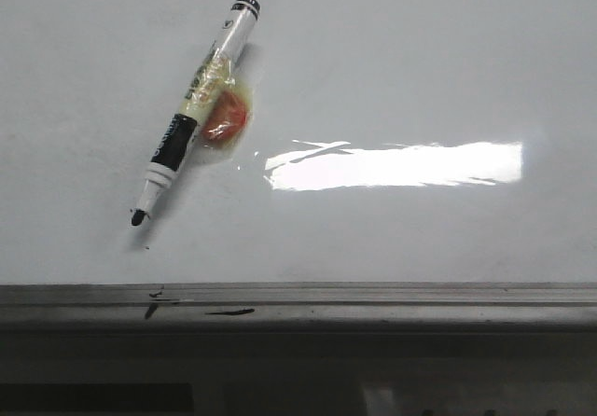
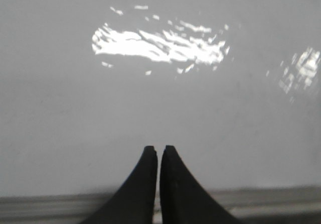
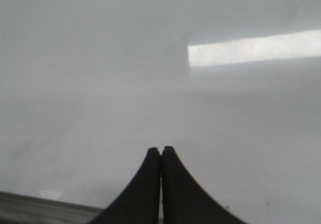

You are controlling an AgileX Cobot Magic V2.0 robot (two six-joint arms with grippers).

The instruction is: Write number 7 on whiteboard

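Whiteboard [image 1: 420, 80] fills most of front view, grey rail along lower edge; no 7 visible on it. Marker [image 1: 191, 113], uncapped, lies diagonally upper left, tip down-left, orange lump [image 1: 227, 119] taped alongside. Left gripper [image 2: 158, 151] pinched together, nothing held. Right gripper [image 3: 161, 151] likewise.

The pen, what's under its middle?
Under the marker sits an orange lump wrapped in clear tape, resting on the whiteboard. How far the lump reaches beneath is hidden.
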